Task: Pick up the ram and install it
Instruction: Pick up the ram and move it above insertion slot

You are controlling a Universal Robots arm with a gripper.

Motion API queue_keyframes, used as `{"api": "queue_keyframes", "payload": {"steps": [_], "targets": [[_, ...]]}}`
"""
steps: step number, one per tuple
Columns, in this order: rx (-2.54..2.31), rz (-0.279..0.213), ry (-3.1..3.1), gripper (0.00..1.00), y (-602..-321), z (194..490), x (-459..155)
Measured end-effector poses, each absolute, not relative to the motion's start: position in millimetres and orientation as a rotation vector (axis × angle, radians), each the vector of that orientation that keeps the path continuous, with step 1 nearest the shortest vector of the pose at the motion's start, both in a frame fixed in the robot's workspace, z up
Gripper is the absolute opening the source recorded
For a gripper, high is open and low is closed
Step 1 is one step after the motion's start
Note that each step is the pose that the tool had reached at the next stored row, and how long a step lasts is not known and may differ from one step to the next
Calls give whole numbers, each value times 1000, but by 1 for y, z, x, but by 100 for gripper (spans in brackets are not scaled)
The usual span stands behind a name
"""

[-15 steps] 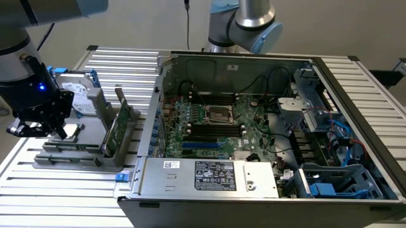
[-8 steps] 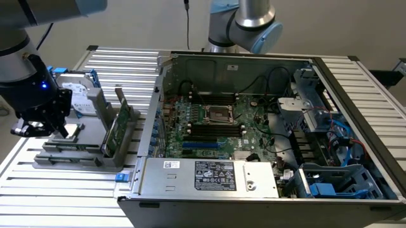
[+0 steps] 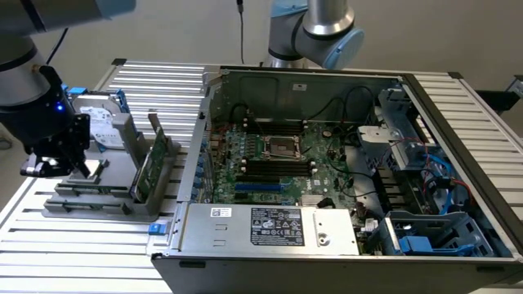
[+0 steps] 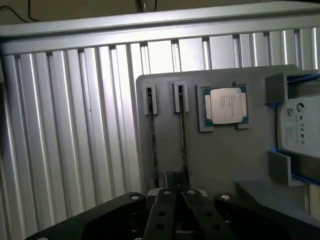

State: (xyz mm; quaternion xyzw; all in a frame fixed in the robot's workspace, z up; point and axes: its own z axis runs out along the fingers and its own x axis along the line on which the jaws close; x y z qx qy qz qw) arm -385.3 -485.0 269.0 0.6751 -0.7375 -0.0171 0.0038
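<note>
Exterior view: the ram [image 3: 143, 177] stands on edge in a slot of the gray holder [image 3: 98, 208], a second stick [image 3: 161, 153] just beside it. The holder lies on the slatted table [image 3: 73, 257], to the exterior view's left of the open case [image 3: 245, 229]. The gripper [image 3: 80, 170], fingers pressed together on nothing, hangs over the holder near the CPU [image 3: 97, 169], apart from the ram. Wrist view: ram [image 4: 183, 142], stick [image 4: 152, 145], CPU [image 4: 223, 105], hard drive [image 4: 300, 130], gripper [image 4: 175, 194].
</note>
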Motion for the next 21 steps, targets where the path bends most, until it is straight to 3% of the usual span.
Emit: {"api": "queue_keyframes", "payload": {"steps": [7,10,12,13,21], "targets": [[2182,-29,-2266,12,-486,269,-387],[2182,-29,-2266,30,-487,269,-388],[2182,-29,-2266,30,-489,265,-388],[2182,-29,-2266,36,-492,264,-388],[2182,-29,-2266,36,-513,249,-388]]}}
